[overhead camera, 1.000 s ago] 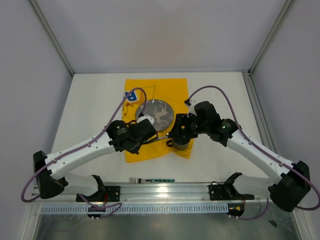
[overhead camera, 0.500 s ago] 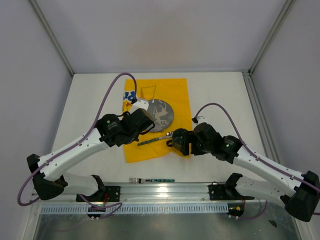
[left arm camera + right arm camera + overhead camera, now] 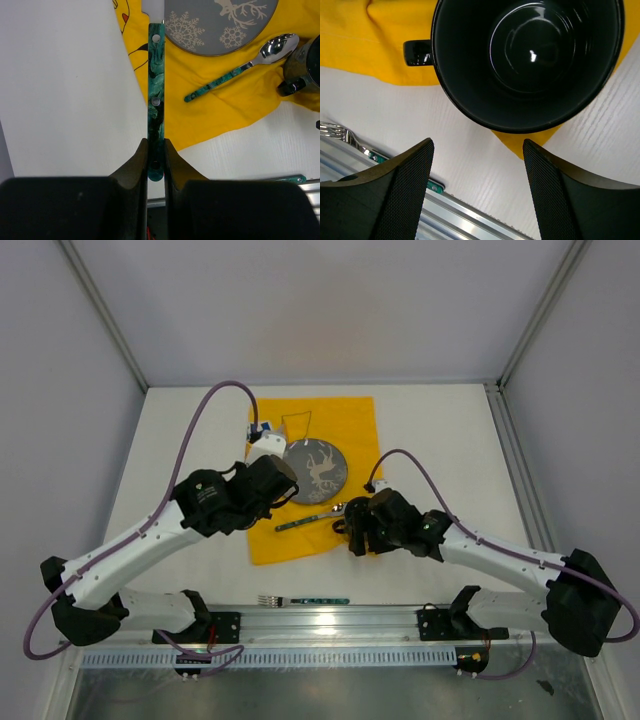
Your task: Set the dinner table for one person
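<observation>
Dinner table; knife blade cropped in left gripper; mug rim cropped.

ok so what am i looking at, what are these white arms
Two white robot arms stand at a white table, each with a two-finger gripper. One picture looks down from above; the others come from wrist cameras. A yellow cloth carries a round grey deer-print plate and a green-handled spoon, with a black mug at its corner; a green-handled fork lies at the near edge. The left gripper is shut on a green-handled knife. The right gripper is open beside the mug.
</observation>
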Robot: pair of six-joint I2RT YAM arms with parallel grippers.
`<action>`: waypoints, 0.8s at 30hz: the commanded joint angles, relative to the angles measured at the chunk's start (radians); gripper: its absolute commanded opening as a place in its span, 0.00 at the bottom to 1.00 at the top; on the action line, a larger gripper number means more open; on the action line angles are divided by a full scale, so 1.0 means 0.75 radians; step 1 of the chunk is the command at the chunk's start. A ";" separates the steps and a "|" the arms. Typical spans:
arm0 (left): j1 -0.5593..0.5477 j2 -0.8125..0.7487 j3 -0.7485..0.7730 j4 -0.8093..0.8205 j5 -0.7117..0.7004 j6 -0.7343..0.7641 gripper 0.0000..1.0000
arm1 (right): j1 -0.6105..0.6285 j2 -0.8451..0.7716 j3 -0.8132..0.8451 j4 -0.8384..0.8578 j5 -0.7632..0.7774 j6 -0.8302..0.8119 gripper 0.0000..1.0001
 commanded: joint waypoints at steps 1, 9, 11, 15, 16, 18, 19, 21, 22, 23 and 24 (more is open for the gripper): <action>0.004 -0.035 0.047 0.023 -0.065 -0.036 0.00 | 0.013 0.016 -0.026 0.150 -0.047 -0.055 0.76; 0.004 -0.046 0.078 0.019 -0.079 -0.036 0.00 | 0.013 0.118 -0.020 0.242 -0.125 -0.096 0.76; 0.004 -0.058 0.090 0.017 -0.083 -0.040 0.00 | 0.013 0.165 -0.002 0.250 -0.133 -0.110 0.76; 0.006 -0.085 0.098 0.015 -0.087 -0.048 0.00 | 0.013 0.253 0.045 0.236 -0.129 -0.133 0.76; 0.006 -0.087 0.104 0.011 -0.087 -0.048 0.00 | 0.013 0.268 0.066 0.228 -0.133 -0.139 0.76; 0.004 -0.087 0.115 -0.013 -0.093 -0.054 0.00 | 0.013 0.315 0.092 0.203 -0.127 -0.135 0.76; 0.004 -0.091 0.125 -0.020 -0.099 -0.058 0.00 | 0.013 0.331 0.125 0.165 -0.125 -0.129 0.76; 0.004 -0.093 0.137 -0.040 -0.112 -0.062 0.00 | 0.013 0.362 0.158 0.116 -0.121 -0.116 0.76; 0.004 -0.095 0.151 -0.044 -0.116 -0.060 0.00 | 0.013 0.368 0.186 0.087 -0.121 -0.106 0.76; 0.004 -0.097 0.158 -0.050 -0.122 -0.060 0.00 | 0.013 0.368 0.197 0.048 -0.129 -0.086 0.76; 0.004 -0.103 0.164 -0.062 -0.134 -0.060 0.00 | 0.013 0.366 0.203 0.023 -0.125 -0.071 0.76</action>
